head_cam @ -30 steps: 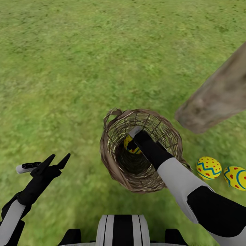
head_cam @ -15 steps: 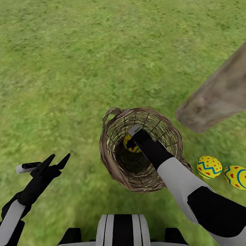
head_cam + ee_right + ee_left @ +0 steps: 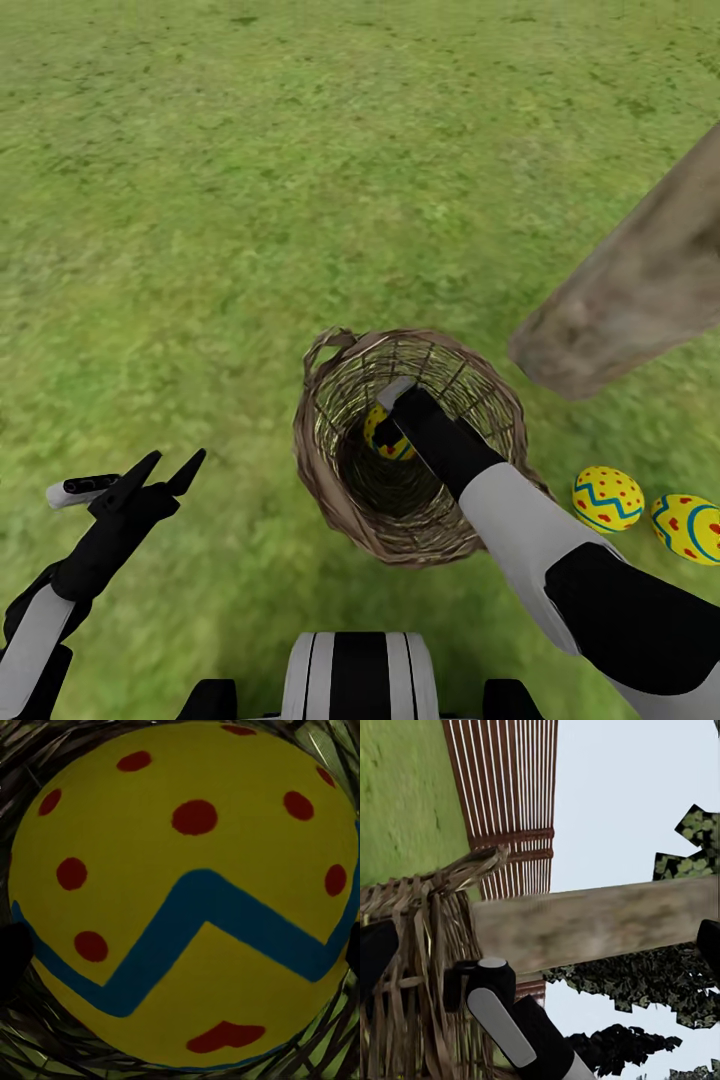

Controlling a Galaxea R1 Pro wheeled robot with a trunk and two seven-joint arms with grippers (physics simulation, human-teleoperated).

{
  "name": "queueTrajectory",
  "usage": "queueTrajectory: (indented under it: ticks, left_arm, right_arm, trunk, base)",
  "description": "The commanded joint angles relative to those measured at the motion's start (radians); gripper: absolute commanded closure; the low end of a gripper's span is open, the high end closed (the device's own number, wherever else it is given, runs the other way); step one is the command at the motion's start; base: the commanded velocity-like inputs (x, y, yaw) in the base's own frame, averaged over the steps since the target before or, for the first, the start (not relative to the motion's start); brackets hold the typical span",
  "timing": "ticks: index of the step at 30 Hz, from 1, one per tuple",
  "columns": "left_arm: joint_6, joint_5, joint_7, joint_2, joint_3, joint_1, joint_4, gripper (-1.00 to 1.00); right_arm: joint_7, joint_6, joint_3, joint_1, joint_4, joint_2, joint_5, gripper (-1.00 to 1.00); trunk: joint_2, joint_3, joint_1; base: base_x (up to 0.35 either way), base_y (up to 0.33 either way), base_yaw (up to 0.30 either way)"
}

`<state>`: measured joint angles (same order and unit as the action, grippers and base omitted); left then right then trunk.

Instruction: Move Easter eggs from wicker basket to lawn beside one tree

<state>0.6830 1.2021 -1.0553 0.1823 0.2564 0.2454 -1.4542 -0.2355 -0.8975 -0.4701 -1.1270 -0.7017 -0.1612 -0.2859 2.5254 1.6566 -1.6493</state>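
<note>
The wicker basket (image 3: 322, 445) stands on the lawn (image 3: 200, 200) just in front of me. My right gripper (image 3: 388, 432) reaches down inside it, its fingers on either side of a yellow Easter egg (image 3: 374, 422) with red dots and a blue zigzag. In the right wrist view that egg (image 3: 180, 892) spans the whole gap of the gripper (image 3: 180, 949). Two more Easter eggs (image 3: 608, 498) (image 3: 688, 528) lie on the grass at the right, near the foot of the tree trunk (image 3: 620, 290). My left gripper (image 3: 165, 465) hangs open over grass, left of the basket.
The left wrist view looks sideways past the basket (image 3: 412, 967) at my right arm (image 3: 502, 1020), the tree trunk (image 3: 585, 922) and the slatted brown fence (image 3: 510, 787). Open grass stretches ahead and to the left. My base (image 3: 355, 675) is at the near edge.
The whole picture has shifted a little, so the camera moved. My right gripper stays inside the basket at the egg, and the left arm has not moved.
</note>
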Motion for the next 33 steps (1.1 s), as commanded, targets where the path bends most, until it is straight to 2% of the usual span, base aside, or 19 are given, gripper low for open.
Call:
queueTrajectory:
  ticks: [1,8,14,21,24,27,30,33]
  left_arm:
    - [0.007,0.005,0.000,0.000,0.000,0.000,0.000,-1.00]
    - [0.007,0.005,-0.001,0.001,0.000,0.000,-0.001,-1.00]
    - [0.006,0.008,-0.001,-0.001,0.000,-0.014,0.002,-1.00]
    - [0.006,0.008,-0.003,-0.001,0.000,-0.018,0.002,-1.00]
    - [0.006,0.008,-0.005,-0.001,0.000,-0.018,0.002,-1.00]
    - [0.006,0.008,-0.040,-0.001,0.000,-0.018,0.003,-1.00]
    - [0.006,0.008,-0.047,-0.001,0.001,-0.018,0.003,-1.00]
    - [0.005,0.007,-0.046,-0.001,0.001,-0.018,0.002,-1.00]
  right_arm:
    - [-0.008,-0.004,-0.001,0.000,-0.001,0.001,-0.010,1.00]
    - [-0.010,-0.025,-0.007,0.000,-0.002,0.004,-0.014,1.00]
    - [-0.009,-0.058,-0.003,-0.006,0.028,0.012,-0.009,1.00]
    - [-0.009,-0.097,-0.002,-0.005,0.025,0.015,-0.009,1.00]
    - [-0.009,-0.110,-0.001,-0.005,0.020,0.015,-0.009,1.00]
    - [-0.009,-0.110,-0.001,-0.005,0.019,0.014,-0.009,1.00]
    - [-0.010,-0.111,-0.001,-0.005,0.019,0.014,-0.009,1.00]
    - [-0.010,-0.111,-0.001,-0.005,0.019,0.015,-0.009,1.00]
  trunk:
    - [0.000,-0.003,0.001]
    - [-0.002,-0.031,0.004]
    - [-0.002,-0.030,0.004]
    - [-0.002,-0.030,0.004]
    - [-0.002,-0.030,0.004]
    - [-0.002,-0.030,0.004]
    - [-0.002,-0.030,0.004]
    - [-0.002,-0.042,0.005]
  base:
    - [0.000,0.000,0.000]
    - [0.000,0.000,0.000]
    - [-0.028,0.000,0.000]
    - [-0.300,0.000,0.000]
    - [-0.052,0.000,0.000]
    - [-0.005,0.000,0.000]
    - [0.000,0.000,0.000]
    - [0.000,0.000,0.000]
